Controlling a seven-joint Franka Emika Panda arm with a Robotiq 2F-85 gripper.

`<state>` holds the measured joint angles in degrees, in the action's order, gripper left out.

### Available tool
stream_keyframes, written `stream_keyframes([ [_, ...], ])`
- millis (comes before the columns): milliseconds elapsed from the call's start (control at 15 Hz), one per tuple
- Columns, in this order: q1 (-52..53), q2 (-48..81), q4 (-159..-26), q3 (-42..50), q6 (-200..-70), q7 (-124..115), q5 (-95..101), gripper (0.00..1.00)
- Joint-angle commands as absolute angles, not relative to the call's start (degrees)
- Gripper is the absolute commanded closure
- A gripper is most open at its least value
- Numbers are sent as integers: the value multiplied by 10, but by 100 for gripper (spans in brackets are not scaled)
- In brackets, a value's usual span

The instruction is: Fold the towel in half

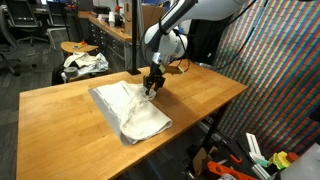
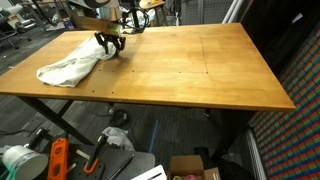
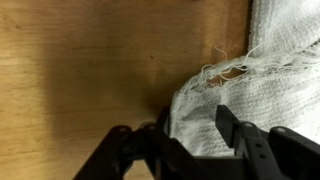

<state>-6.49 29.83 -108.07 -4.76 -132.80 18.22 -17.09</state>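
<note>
The towel is a white, rumpled cloth lying on the wooden table; in an exterior view it sits near the table's far left corner. My gripper points down onto the towel's edge nearest the arm. In the wrist view the frayed towel corner runs in between the two dark fingers. The gripper stands partly open, its jaws straddling the cloth with a gap still between them.
A white cloth bundle lies on a stool beyond the table. Bare wood stretches beside the towel. Tools and boxes lie beside the table. A coloured mesh panel stands beside it.
</note>
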Motion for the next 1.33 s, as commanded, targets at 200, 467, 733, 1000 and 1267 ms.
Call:
stream_keyframes([
  [200,-73,302,-1065,-58,-1307,187,-179,96],
  [467,-71,299,-1067,-59,-1311,185,-179,96],
  [733,-67,284,-1074,-64,-1315,181,-179,95],
  [1000,-64,266,-1077,-72,-1314,181,-181,95],
  [1267,-57,251,-1078,-77,-1313,178,-180,96],
])
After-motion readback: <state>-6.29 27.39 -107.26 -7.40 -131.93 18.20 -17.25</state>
